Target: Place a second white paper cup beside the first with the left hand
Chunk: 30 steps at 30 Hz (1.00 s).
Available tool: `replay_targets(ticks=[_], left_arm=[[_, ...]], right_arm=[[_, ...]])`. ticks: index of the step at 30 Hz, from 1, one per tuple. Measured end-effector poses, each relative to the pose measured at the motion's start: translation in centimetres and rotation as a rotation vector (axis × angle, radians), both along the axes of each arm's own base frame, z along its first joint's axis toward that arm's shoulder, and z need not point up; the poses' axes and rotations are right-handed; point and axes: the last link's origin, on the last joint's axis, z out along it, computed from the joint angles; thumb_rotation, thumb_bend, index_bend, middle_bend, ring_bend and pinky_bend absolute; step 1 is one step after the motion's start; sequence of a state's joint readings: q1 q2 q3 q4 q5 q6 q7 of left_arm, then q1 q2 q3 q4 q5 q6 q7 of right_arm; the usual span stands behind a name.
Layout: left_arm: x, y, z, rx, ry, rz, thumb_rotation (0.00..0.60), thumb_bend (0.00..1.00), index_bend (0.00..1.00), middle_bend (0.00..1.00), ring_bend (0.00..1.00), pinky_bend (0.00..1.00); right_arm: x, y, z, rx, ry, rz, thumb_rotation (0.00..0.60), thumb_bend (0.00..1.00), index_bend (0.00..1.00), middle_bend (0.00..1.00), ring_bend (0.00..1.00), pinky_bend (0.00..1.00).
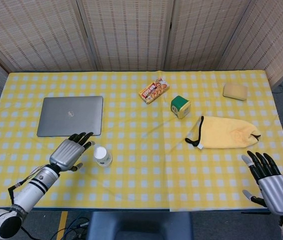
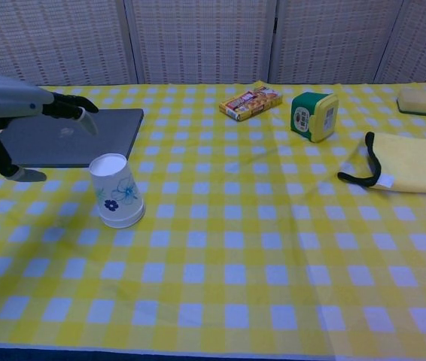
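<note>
Yellow checked surface (image 1: 146, 165) has only one upside-down cup (image 1: 102, 155), just right of the empty, open left hand (image 1: 69, 153). No second cup shows, so placing remains.

Laptop (image 1: 70, 116) toward the table's (image 1: 146, 180) left edge, paper cup (image 1: 102, 156) before it nearer the front edge, snack packet (image 1: 154, 90) and green-and-yellow box (image 1: 180, 106) mid-table, pouch (image 1: 225, 134) and sponge (image 1: 235, 91) toward the right edge, sponge near the back-right corner.
</note>
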<state>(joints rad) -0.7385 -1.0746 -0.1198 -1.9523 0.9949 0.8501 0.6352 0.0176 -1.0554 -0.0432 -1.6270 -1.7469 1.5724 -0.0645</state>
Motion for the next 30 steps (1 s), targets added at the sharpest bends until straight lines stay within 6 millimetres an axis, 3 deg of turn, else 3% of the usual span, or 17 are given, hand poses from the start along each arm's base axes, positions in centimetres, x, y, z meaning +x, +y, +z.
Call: replay_targets(ticks=[14, 30], left_arm=[[2.5, 1.0, -2.5, -0.034, 0.032, -0.033, 0.6, 0.32, 0.22, 0.0, 0.0, 0.16], [2.8, 2.1, -4.3, -0.056, 0.07, -0.022, 0.6, 0.32, 0.28, 0.0, 0.0, 0.16]], right_arm=[[-0.2, 0.0, 0.5, 0.002, -0.016, 0.003, 0.6, 0.16, 0.0, 0.0, 0.0, 0.0], [-0.4, 0.0, 0.9, -0.007, -0.025, -0.002, 0.6, 0.16, 0.0, 0.0, 0.0, 0.0]])
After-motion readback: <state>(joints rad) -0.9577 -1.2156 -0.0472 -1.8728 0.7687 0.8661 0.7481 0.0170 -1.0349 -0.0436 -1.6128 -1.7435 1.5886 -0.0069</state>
